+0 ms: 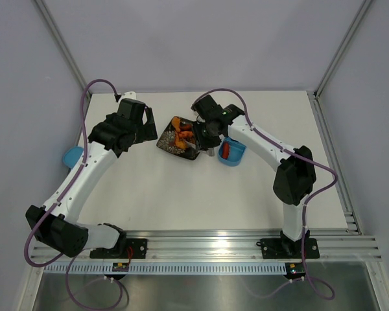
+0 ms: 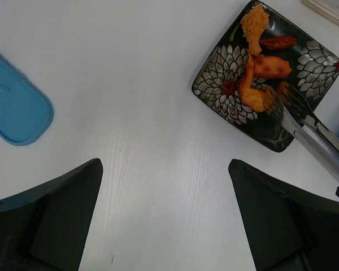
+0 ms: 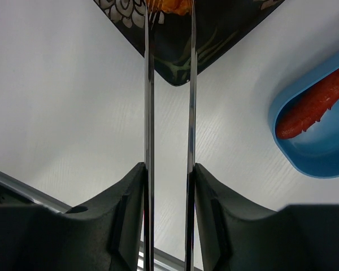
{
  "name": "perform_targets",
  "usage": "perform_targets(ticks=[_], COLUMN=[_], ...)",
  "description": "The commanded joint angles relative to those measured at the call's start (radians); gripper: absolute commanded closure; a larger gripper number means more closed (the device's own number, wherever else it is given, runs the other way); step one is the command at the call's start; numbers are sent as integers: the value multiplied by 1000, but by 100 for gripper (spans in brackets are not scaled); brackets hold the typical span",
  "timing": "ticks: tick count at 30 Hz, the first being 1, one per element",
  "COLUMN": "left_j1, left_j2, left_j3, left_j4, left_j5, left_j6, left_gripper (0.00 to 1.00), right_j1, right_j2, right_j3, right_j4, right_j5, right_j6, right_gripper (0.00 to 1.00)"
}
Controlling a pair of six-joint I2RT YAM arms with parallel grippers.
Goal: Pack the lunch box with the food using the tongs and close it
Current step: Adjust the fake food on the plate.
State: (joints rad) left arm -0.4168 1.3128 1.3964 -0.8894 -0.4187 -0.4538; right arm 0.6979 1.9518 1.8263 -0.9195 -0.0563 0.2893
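My right gripper (image 3: 169, 169) (image 1: 204, 137) is shut on the silver tongs (image 3: 148, 107) (image 2: 313, 135), pressing their two arms between its fingers. The tongs' tips sit over the black patterned plate (image 2: 271, 135) (image 3: 214, 34) (image 1: 170, 148), right at an orange piece of food (image 2: 253, 99). Several orange pieces (image 2: 269, 66) (image 1: 183, 135) lie on that plate. The light-blue lunch box (image 1: 235, 159) (image 3: 322, 155) stands just right of the plate with a red piece (image 3: 313, 104) inside. Its blue lid (image 2: 14, 107) (image 1: 72, 156) lies far left. My left gripper (image 2: 165, 164) (image 1: 142, 126) hangs open and empty over bare table, left of the plate.
A corner of a pale translucent case (image 2: 330, 8) shows beyond the plate. Metal rails (image 1: 207, 245) run along the near table edge by the arm bases. Grey walls close the table on three sides.
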Motion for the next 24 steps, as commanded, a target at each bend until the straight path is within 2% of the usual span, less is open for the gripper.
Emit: perform_targets(ticks=[1, 6, 10, 19, 24], left_j1=[4, 4, 4, 4, 4], left_j2=[-6, -14, -14, -14, -14], left_j3=[4, 1, 3, 1, 0], left_j4=[35, 33, 30, 32, 32], left_j5=[-3, -9, -11, -11, -9], left_j6=[-16, -16, -17, -20, -20], left_gripper=[1, 1, 1, 1, 1], right_j1=[2, 0, -1, -75, -77], right_j2=[-14, 16, 48, 140, 187], right_j3=[57, 111, 220, 306, 312], right_j4=[-24, -38, -81, -131, -140], right_j5=[-10, 35, 88, 137, 150], right_j6=[-12, -18, -35, -1, -6], right_gripper=[56, 56, 56, 57, 58])
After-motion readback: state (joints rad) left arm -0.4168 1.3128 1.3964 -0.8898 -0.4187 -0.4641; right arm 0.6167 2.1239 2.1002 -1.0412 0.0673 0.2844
